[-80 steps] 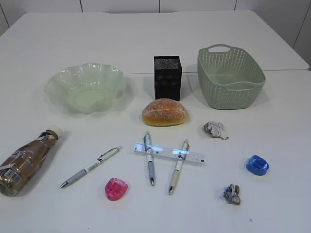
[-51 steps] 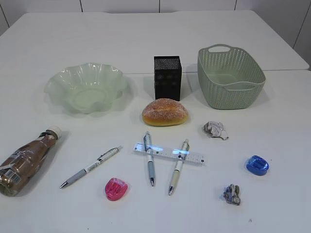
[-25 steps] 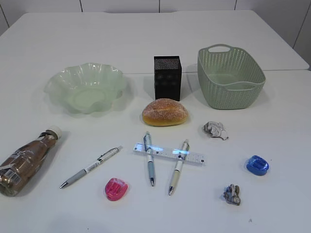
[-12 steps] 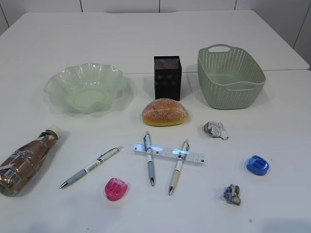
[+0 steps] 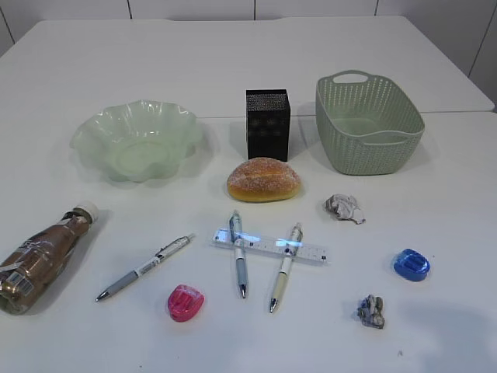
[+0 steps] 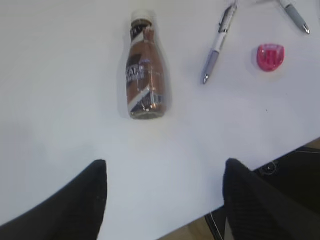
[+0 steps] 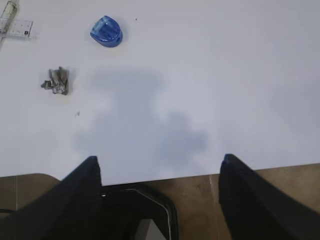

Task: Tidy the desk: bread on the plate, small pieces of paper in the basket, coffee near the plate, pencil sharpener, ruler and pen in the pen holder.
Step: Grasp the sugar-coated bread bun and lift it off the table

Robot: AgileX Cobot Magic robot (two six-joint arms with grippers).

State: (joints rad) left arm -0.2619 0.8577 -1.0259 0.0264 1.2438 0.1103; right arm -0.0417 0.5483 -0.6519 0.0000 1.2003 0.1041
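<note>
**Nothing sorted yet — both tools wait at the near edge**

The bread (image 5: 263,179) lies on the bare desk (image 5: 233,62) in the middle of the exterior view, just below the pen holder (image 5: 268,124) and to the lower right of the plate (image 5: 137,140), which holds nothing. The basket (image 5: 368,123) at upper right is likewise unfilled. Two small pieces of paper sit apart on the right: one (image 5: 344,207) below the basket, the other (image 5: 371,311) near the bottom edge. The coffee (image 5: 40,259) lies on its side at lower left, well apart from the plate. The ruler (image 5: 270,246) rests across two pens (image 5: 238,263) (image 5: 283,266); a third pen (image 5: 144,268) lies to their left. A pink pencil sharpener (image 5: 185,302) and a blue one (image 5: 411,264) sit at the bottom.

The left tool (image 6: 165,200) hangs released above the desk edge with the bottle ahead of it; the right tool (image 7: 157,195) is released too, holding nothing, over the near edge at right.

Risks, as I judge them: the lying bottle could roll when pinched; the clear ruler, perched on the pens, may slide or drag them along; the soft bun could dent under a hard squeeze — and the paper balls offer little to grip.
</note>
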